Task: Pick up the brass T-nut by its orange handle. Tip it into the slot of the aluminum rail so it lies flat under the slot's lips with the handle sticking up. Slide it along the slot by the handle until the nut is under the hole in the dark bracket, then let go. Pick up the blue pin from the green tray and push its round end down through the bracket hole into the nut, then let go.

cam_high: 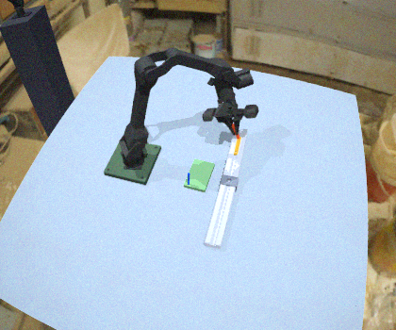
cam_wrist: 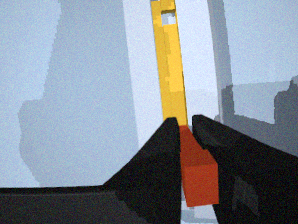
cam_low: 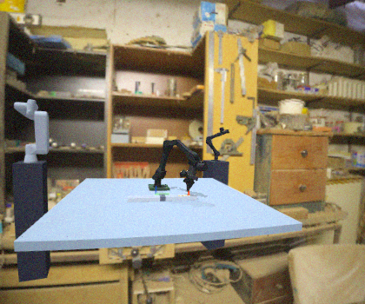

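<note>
Arm's on the nut-in-rail step, I reckon
Rail [cam_high: 220,214] runs under the gripper [cam_high: 237,134] [cam_low: 189,190] [cam_wrist: 185,120], brass nut [cam_high: 237,146] [cam_wrist: 171,70] just ahead of it, orange handle [cam_high: 238,137] [cam_low: 189,193] [cam_wrist: 200,180] pinched tight; next probably seat it flat, then slide.

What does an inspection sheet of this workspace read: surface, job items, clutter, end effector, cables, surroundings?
Surface: pale blue tabletop.
Job items: brass T-nut at the rail's far end; dark bracket across rail; blue pin upright in green tray.
Clutter: nothing seen on tabletop.
End effector: shut on orange handle.
Cables: none seen on tabletop; coiled line below.
Surroundings: shelves, drawers, dark pillars.
</note>
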Robot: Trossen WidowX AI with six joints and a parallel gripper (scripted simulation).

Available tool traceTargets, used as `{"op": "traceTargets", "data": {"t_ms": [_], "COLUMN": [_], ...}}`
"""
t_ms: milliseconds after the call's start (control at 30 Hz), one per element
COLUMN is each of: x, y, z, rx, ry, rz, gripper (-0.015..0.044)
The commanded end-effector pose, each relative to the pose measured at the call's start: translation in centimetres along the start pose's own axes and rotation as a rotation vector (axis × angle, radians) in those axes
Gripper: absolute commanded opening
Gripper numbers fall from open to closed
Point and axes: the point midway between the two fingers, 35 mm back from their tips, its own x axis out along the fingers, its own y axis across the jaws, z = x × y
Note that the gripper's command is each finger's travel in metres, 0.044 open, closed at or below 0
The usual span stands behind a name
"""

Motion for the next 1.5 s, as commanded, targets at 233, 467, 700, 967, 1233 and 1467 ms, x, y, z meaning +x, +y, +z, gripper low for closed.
{"op": "traceTargets", "data": {"t_ms": [233, 467, 700, 967, 1233, 1467], "x": [-0.07, -0.06, -0.05, -0.04, -0.03, -0.01], "y": [0.21, 0.3, 0.39, 0.5, 0.6, 0.69], "z": [-0.07, -0.07, -0.07, -0.08, -0.08, -0.08], "rx": [-0.011, -0.015, -0.02, -0.025, -0.03, -0.034], "ry": [0.001, 0.0, -0.001, -0.001, -0.002, -0.002], "rz": [-0.022, -0.036, -0.051, -0.068, -0.084, -0.098], "gripper": [-0.015, -0.015, -0.015, -0.015, -0.015, -0.015]}}
